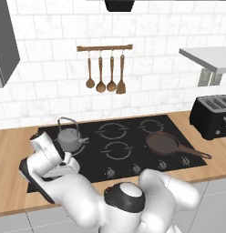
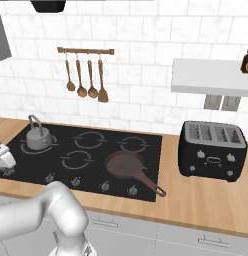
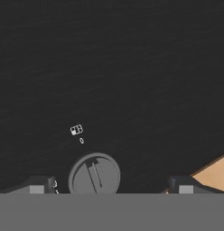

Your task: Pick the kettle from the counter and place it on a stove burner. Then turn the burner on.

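Our gripper (image 3: 107, 187) hangs low over the front left corner of the black glass cooktop (image 3: 114, 67), its two dark fingertips (image 3: 36, 186) spread wide to either side of a round grey control knob (image 3: 94, 174) with nothing pinched between them. We judge the first step done: the small squat grey metal kettle (image 1: 69, 136) with its thin arched wire handle stands on the grey ring-marked stove burner (image 2: 27, 146) at the cooktop's back left, off the light-brown wood-grain table (image 1: 10, 182). So turning the burner on is in hand, and the next move calls for lowering onto that knob, closing on it and twisting; whether it is the knob for the kettle's burner we cannot tell. Room is tight at the front, where the cooktop's edge and the table's wood (image 3: 213, 173) lie just beside one fingertip. The kettle sits near behind the hand, while the round brown long-handled frying pan (image 1: 164, 143) and the black toaster (image 2: 212, 149) stay well apart.
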